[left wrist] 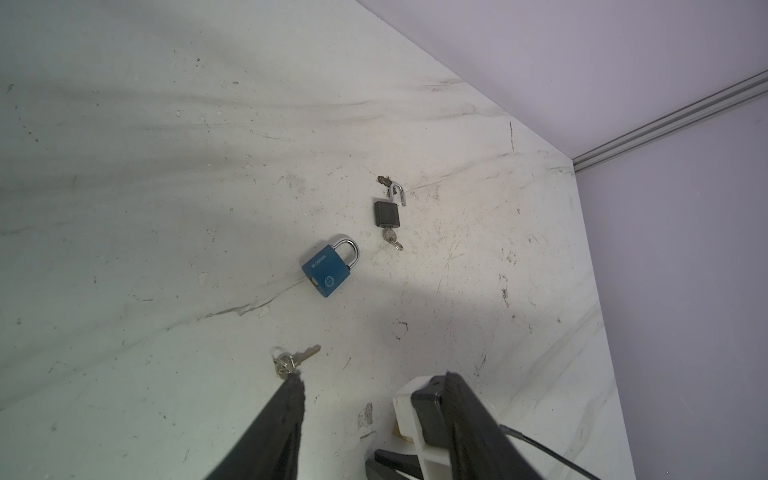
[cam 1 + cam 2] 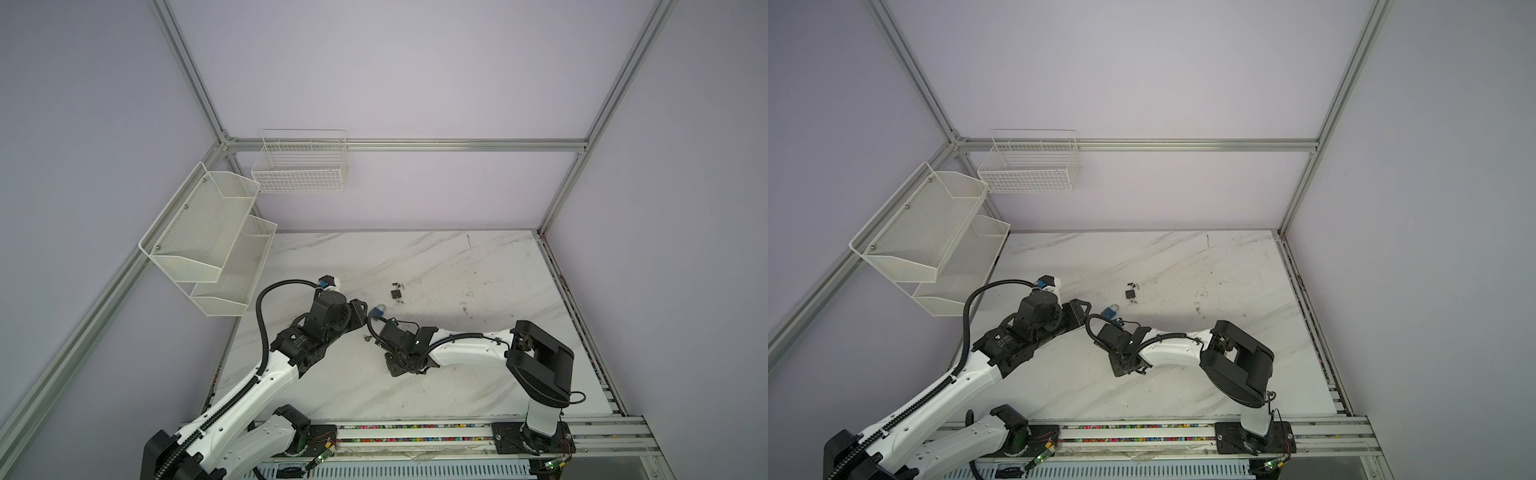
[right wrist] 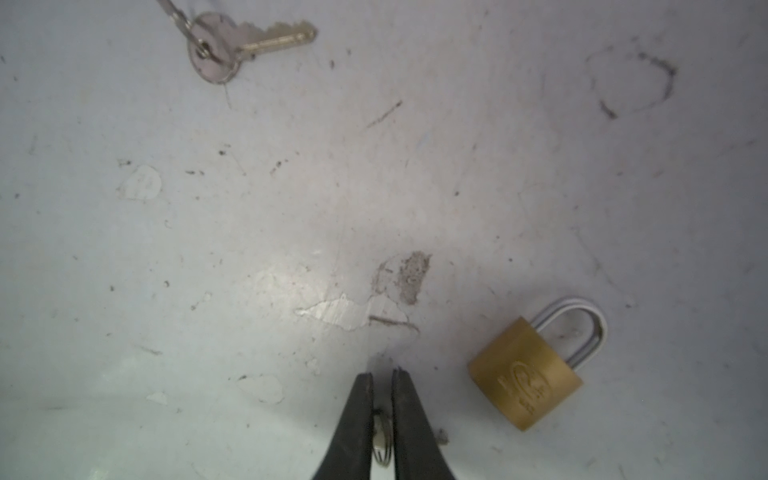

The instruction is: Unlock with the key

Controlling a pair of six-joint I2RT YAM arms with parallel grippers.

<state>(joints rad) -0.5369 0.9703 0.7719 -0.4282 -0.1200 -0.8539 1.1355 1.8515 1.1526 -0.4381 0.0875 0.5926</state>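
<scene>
On the marble counter (image 2: 457,395), padlocks and keys are laid out between two arms, and one small key is between the right hand's fingers.
At the left, the left hand (image 1: 372,378) is held well above the counter, its fingers set moderately apart with nothing between them. A loose ringed key (image 1: 291,361) is seen flat on the counter near its tips. Further along, a blue padlock (image 1: 328,270) is lying flat with its shackle closed. Just past it is a black padlock (image 1: 386,212), its shackle swung open and a key (image 1: 390,237) seated in its keyhole. At the right, the right hand is narrowed onto a small ringed key (image 3: 381,440), not yet gripped between its fingers. A brass padlock (image 3: 525,378), shackle closed, is lying near the fingers, apart from them.
</scene>
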